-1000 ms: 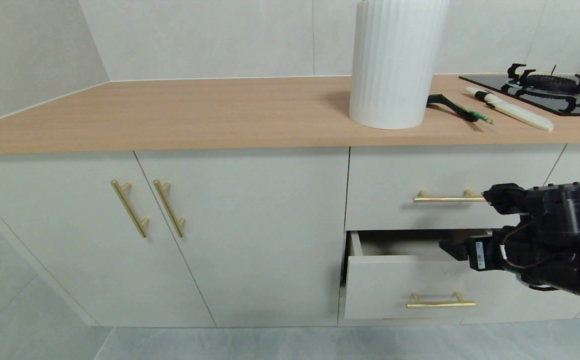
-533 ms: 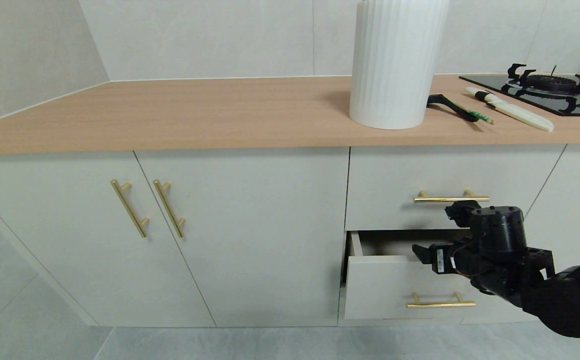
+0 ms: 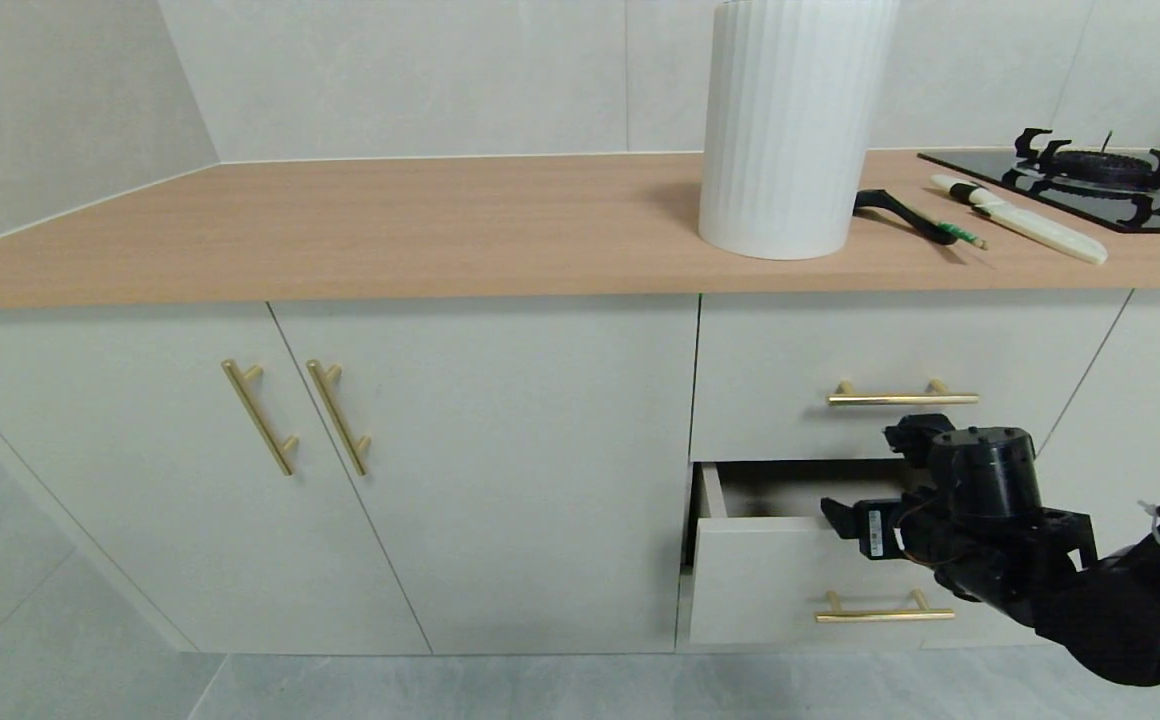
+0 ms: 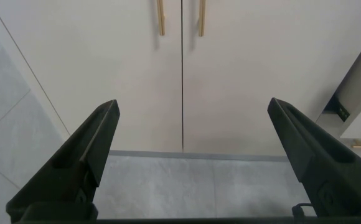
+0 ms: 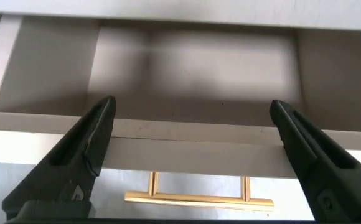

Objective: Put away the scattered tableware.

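Right gripper, jaws wide, hovers at the barely open lower drawer; best to pull its front squarely outward. The 2 utensils, white knife and black-handled utensil, lie at the countertop's right end.

A black-handled utensil with a thin green end lies flat on the counter, its handle just right of the white ribbed container. A long white utensil with a dark band near its far end lies beside it, slightly apart, along the hob's near edge; both are angled diagonally. Below them, the lower drawer stands partly pulled out.
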